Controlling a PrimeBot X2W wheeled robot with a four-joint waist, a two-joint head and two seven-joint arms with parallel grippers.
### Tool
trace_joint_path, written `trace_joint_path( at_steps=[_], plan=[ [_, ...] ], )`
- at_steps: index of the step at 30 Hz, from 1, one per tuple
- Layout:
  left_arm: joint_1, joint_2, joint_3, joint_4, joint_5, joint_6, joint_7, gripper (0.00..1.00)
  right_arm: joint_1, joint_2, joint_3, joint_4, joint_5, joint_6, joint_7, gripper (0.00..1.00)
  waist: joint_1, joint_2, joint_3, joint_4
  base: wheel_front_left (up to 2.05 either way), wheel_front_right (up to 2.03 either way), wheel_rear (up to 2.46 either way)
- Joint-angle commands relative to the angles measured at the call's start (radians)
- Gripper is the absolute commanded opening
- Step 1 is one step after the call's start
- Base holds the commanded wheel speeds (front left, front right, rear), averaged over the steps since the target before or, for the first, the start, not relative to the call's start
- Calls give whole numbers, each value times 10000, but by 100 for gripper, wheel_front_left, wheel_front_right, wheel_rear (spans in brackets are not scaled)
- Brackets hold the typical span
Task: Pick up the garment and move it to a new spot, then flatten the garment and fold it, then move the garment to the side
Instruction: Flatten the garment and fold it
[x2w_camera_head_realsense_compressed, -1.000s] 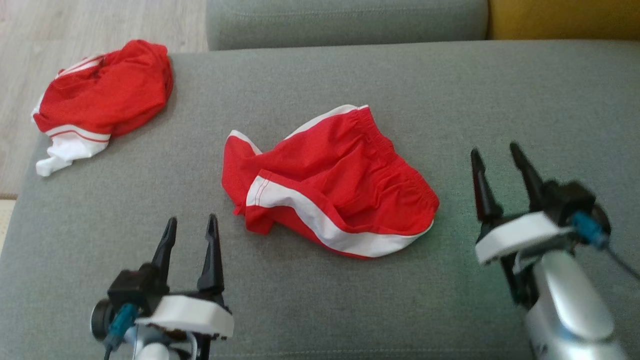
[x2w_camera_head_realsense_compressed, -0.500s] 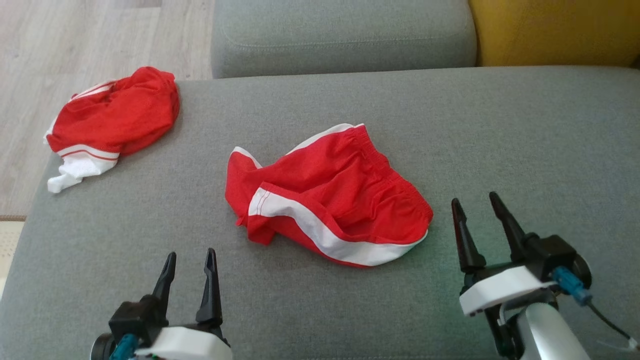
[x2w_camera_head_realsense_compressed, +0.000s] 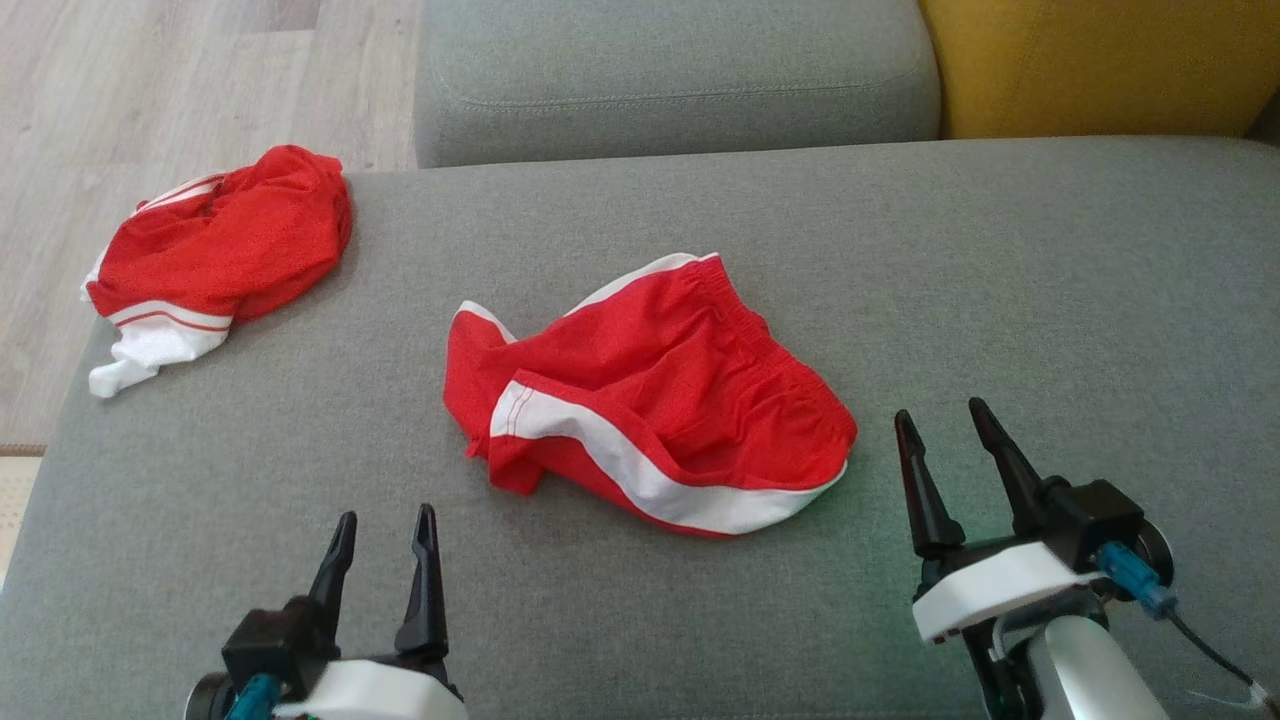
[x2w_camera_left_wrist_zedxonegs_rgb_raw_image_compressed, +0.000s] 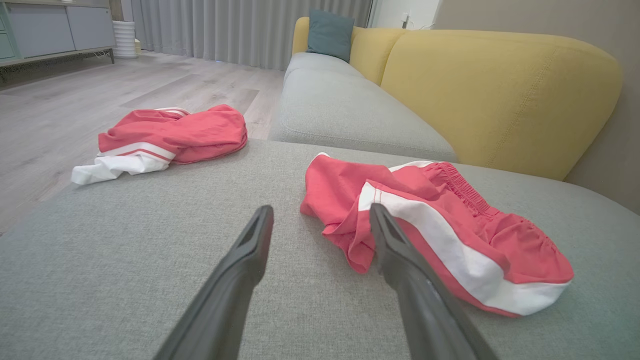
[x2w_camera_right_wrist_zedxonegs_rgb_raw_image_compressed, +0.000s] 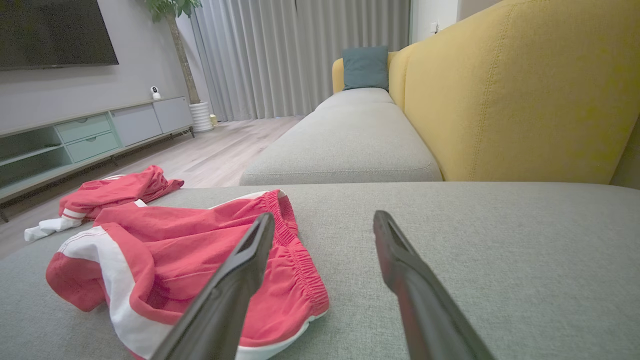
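— Smack in the middle of the grey woven-fabric sofa seat (x2w_camera_head_realsense_compressed: 1050, 300) is where the crumpled red mesh shorts with the white side stripe (x2w_camera_head_realsense_compressed: 680, 390) are lying. Which way would you say they point?

— Long axis runs left to right across the seat, with the right end tipped a bit toward the robot. The gathered elastic waistband sits along the far-right edge, facing the smooth yellow backrest (x2w_camera_head_realsense_compressed: 1080, 70). The leg openings are at the robot's left, with one hem flopped over itself. The white stripe curves along the near side, and the fabric looks thin and rumpled.

— And the claws?

— The left claw (x2w_camera_head_realsense_compressed: 386, 514) has its dark tapered fingers spread wide with nothing in it, and it's near the leg end but apart from the cloth. The right claw (x2w_camera_head_realsense_compressed: 940, 412) is just as wide and empty, just beside the right end of the shorts, not touching.

— That other lump?

— It's a second bunched red-and-white garment (x2w_camera_head_realsense_compressed: 220, 250) on the far left corner of the seat, well apart from the shorts. Its white bit hangs at the edge by the pale wood floor (x2w_camera_head_realsense_compressed: 150, 90).
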Motion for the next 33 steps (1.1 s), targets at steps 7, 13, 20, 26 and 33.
trace_joint_path(
  at_steps=[7,13,20,26,33],
  plan=[
    [-352,-22,293,-364,103,-29,-124,100,-201,12,106,-312,43,71,-106,100,0,-1,32,-30,0,0,0],
    [-1120,155,-52,299,17,-774,269,100,-246,12,5,-330,18,71,-106,100,0,-1,185,-51,0,0,0],
    [-2532,265,-212,593,-536,-1403,1709,100,-502,12,-40,-457,33,71,-106,100,0,-1,856,-212,0,0,0],
    [-3533,302,-172,958,-960,-1598,2574,100,-780,12,-135,-576,-28,71,-106,100,0,-1,1547,-417,0,0,0],
    [-4050,420,-6,1226,-1232,-1579,3013,100,-967,12,-298,-671,-53,71,-106,100,0,-1,1978,-594,0,0,0]
  ],
)
